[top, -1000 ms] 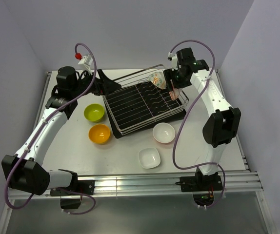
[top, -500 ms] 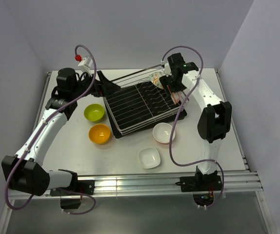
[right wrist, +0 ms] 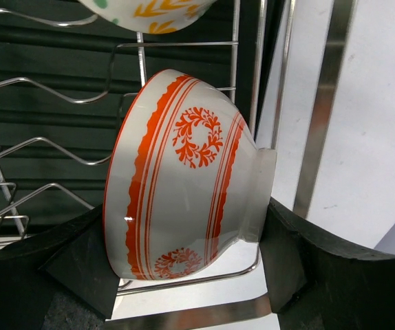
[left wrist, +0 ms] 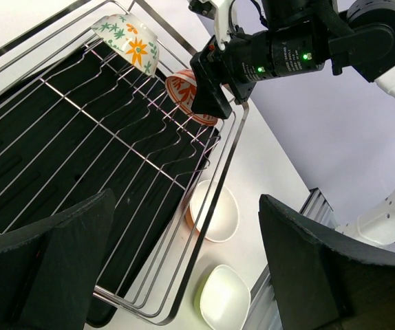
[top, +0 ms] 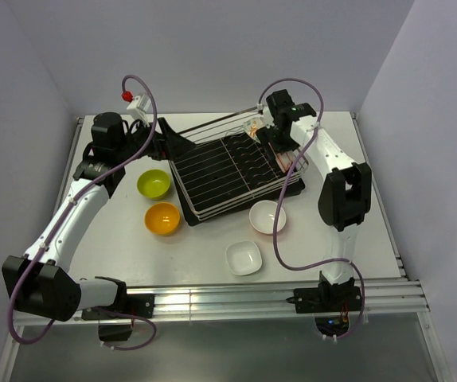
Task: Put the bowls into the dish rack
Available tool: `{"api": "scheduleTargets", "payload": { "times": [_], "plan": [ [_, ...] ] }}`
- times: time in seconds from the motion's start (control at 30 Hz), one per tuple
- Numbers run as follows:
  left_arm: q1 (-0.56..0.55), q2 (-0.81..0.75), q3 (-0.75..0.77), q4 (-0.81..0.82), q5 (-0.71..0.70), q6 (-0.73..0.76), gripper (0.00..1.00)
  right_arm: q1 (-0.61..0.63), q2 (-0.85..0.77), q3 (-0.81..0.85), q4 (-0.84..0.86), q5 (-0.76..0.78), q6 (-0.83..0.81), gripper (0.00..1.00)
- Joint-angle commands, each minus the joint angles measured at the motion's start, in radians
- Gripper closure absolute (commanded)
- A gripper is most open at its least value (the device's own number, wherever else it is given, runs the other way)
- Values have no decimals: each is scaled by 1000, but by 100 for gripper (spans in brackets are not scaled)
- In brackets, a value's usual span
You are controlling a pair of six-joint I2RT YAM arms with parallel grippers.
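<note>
Right gripper [top: 281, 150] reaches down at the right side of the dish rack, its fingers [right wrist: 80, 265] clamped on either side of the red-and-white bowl [right wrist: 184, 185], one at the rim and one at the foot. Left gripper [top: 177, 143] hangs over the rack's far left corner with its fingers [left wrist: 46, 268] spread wide and nothing between them.

A pale surface [top: 117, 239] carries everything. Across its middle, turned at an angle, sits the silver wire dish rack [top: 212, 171] on a black tray [top: 182, 208].

Two bowls are in the rack. The leaf-print bowl [left wrist: 129, 42] leans tilted against the far rim near the right corner. The red-and-white bowl stands on edge among the prongs just inside the right rim, close to the leaf-print one.

The other four bowls sit upright on the surface. The round white bowl [top: 267, 216] is just beside the rack's near right corner, and the squarish white bowl [top: 244, 257] is nearer the arm bases. The orange bowl [top: 162, 218] is by the near left corner. The lime green bowl [top: 154, 184] is just behind it, along the rack's left side.
</note>
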Motion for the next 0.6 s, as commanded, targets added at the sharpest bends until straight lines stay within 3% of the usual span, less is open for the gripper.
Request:
{"api": "scheduleTargets", "payload": {
  "times": [0.0, 0.07, 0.27, 0.57],
  "plan": [
    [3, -27, 6, 15, 29, 14, 9, 12, 20, 48, -16, 17, 2, 87],
    [4, -27, 8, 10, 30, 15, 9, 12, 22, 55, -20, 15, 5, 81],
    [6, -30, 8, 1, 33, 29, 9, 15, 22, 65, -43, 5, 11, 45],
    [6, -36, -3, -16, 38, 43, 9, 30, 2, 107, -91, -55, 18, 33]
  ]
}}
